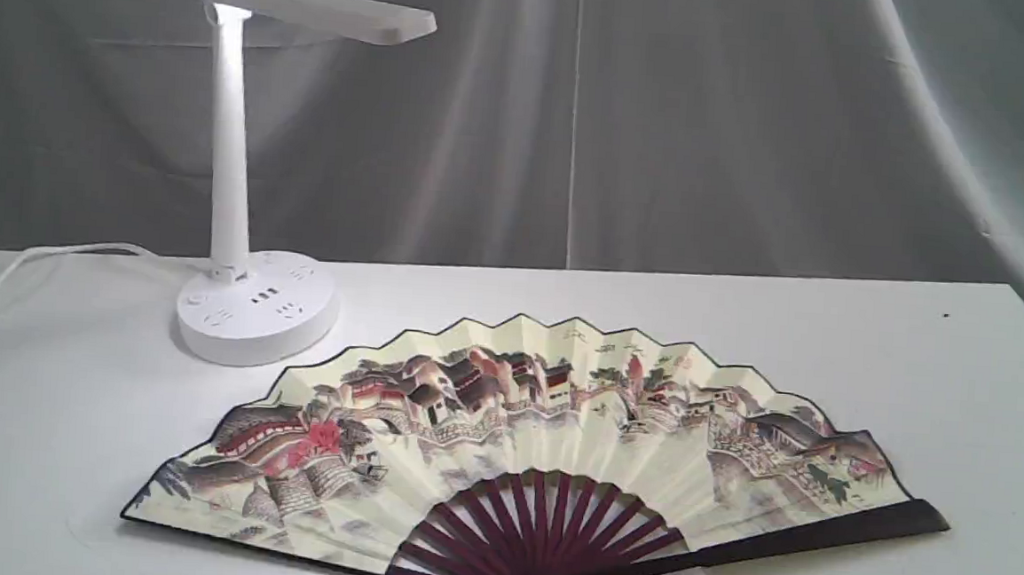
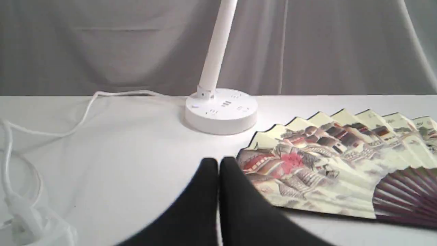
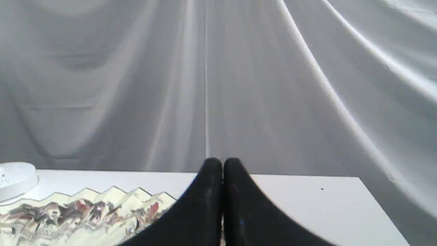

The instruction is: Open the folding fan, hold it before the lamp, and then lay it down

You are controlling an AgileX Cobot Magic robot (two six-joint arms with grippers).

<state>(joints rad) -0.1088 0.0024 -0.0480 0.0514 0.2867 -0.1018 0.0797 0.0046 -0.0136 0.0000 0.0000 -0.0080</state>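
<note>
A: Quick pass. Where's the folding fan (image 1: 546,454)?

B: Flat on the white table (image 1: 872,363), spread fully open, painted village side up. Maroon ribs (image 1: 541,534) gather at the pivot on the near edge, black-edged pleats arc toward the back. One dark guard (image 1: 826,533) sticks out on the right side.

A: And the lamp (image 1: 254,218)?

B: Upright at the back left. Round base (image 1: 255,307) with sockets, slim stem, flat bar head up top. The base sits just beside the fan's left pleats; I can't tell whether they touch. White cord (image 1: 24,271) trails off to the left.

A: Your pincers?

B: My left gripper (image 2: 218,164) has both black fingers pressed together, nothing between them. It hangs over bare table, just beside the fan's left end, and partly covers that edge in my left wrist view. My right gripper (image 3: 222,164) is the same: fingers together, gripping nothing, raised above the table with the fan's right part below and to one side.

A: Background?

B: Grey draped cloth (image 1: 663,137) behind the table.
</note>
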